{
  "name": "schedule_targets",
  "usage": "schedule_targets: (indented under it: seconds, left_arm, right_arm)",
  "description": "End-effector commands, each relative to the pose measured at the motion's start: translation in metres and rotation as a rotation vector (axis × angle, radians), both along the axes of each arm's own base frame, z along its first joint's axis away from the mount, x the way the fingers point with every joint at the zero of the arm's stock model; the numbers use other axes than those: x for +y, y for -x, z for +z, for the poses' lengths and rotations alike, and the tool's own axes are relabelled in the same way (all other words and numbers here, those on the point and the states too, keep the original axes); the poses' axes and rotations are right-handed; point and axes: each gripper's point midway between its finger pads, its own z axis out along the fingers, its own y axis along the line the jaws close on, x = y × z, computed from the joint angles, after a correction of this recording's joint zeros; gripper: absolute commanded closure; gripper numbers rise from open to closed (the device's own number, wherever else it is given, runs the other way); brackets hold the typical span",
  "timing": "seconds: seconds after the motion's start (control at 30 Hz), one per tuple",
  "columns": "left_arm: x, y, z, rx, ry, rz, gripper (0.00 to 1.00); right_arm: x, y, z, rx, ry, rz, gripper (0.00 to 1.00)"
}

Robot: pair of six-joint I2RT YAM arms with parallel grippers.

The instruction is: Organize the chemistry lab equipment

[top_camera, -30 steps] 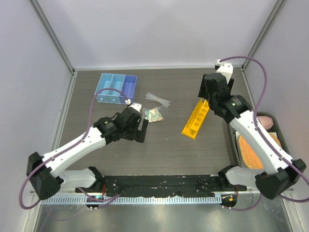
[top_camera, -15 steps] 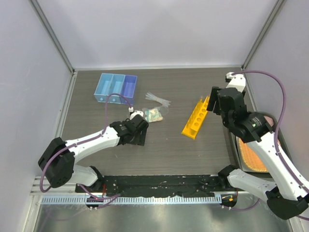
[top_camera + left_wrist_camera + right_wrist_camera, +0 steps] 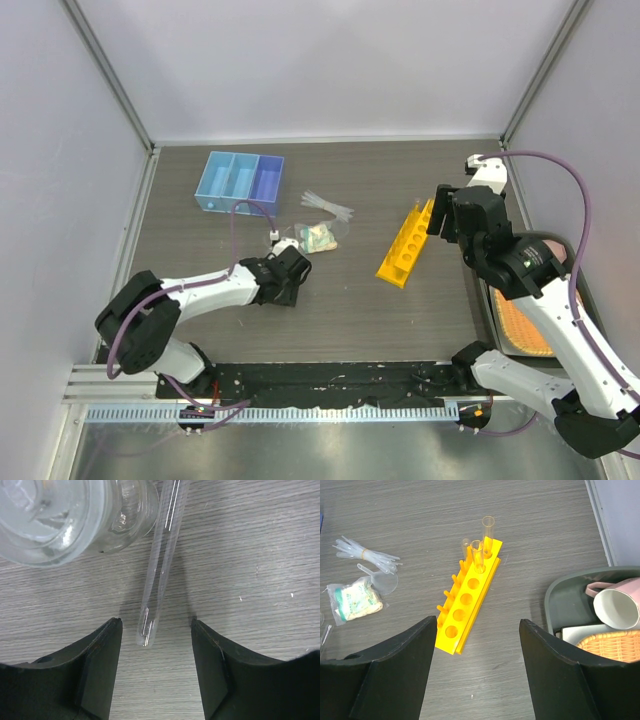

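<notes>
My left gripper [image 3: 156, 624] is low over the table and open. The rounded end of a clear test tube [image 3: 159, 575] lies on the wood between its fingertips, touching neither. A small glass beaker [image 3: 60, 515] stands just left of the tube. My right gripper [image 3: 477, 622] hangs open and empty high to the right of the far end of the yellow rack [image 3: 466, 600], which holds three upright tubes [image 3: 487, 532] at its far end. A bundle of droppers [image 3: 365, 554], a clear funnel [image 3: 385, 582] and a packet [image 3: 355, 599] lie left of the rack. From above, the left gripper [image 3: 289, 268] sits below the packet [image 3: 318, 237].
A blue divided tray [image 3: 240, 182] stands at the back left. A grey bin [image 3: 566, 600] at the right edge holds a pink cup [image 3: 620, 605] and an orange woven mat [image 3: 612, 647]. Side walls enclose the table.
My left arm has stretched low along the table and its jaws have narrowed around the tube's end. The right arm drew back to the right of the rack, then held still.
</notes>
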Motion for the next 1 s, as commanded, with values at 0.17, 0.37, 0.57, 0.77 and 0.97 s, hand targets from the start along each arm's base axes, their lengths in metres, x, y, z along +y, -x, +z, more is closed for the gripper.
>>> schedule_targets:
  seconds: [0.17,0.37,0.57,0.77,0.97]
  left_arm:
    - [-0.007,-0.013,-0.004,-0.039,0.015,0.019,0.41]
    - [-0.008,-0.010,-0.010,-0.011,0.014,0.026,0.54]
    - [-0.008,-0.003,-0.017,0.010,0.037,0.037,0.64]
    - [-0.009,0.004,-0.023,0.032,0.061,0.038,0.71]
    - [-0.018,0.017,-0.017,0.068,0.134,-0.001,0.82]
  right_arm:
    - [0.001,0.002,0.006,-0.022,-0.011,0.014,0.27]
    - [0.002,0.004,0.008,-0.025,-0.024,0.017,0.28]
    - [0.002,0.005,0.008,-0.025,-0.033,0.018,0.28]
    - [0.005,0.006,0.008,-0.012,-0.043,0.030,0.28]
    - [-0.001,0.016,0.011,0.017,-0.027,0.022,0.28]
